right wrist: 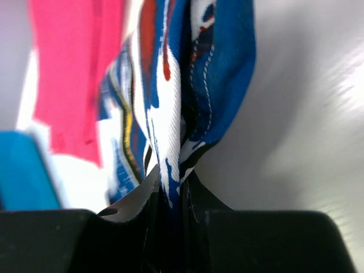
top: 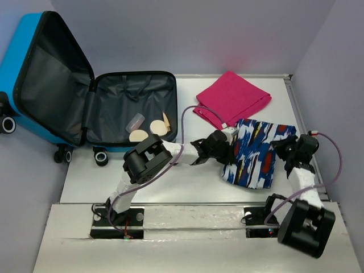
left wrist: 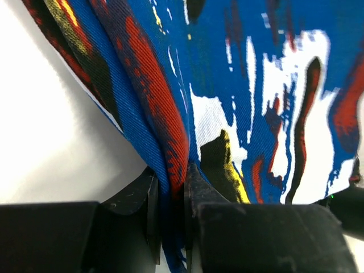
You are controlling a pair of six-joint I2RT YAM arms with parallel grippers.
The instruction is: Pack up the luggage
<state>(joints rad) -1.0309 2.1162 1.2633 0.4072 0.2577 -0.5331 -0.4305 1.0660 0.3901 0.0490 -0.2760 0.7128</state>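
The bright blue luggage lies open at the far left, its dark grey lined halves up; the flat half holds two tan discs, a clear bottle and a wooden piece. A blue-white-red patterned cloth lies at the right of the table. My left gripper is shut on its left edge, the fabric pinched between the fingers. My right gripper is shut on its right edge; the cloth hangs bunched from the closed jaws.
A folded pink cloth lies at the back, just behind the patterned cloth. A raised rim runs along the table's right edge. The suitcase wheels rest at the table's left edge.
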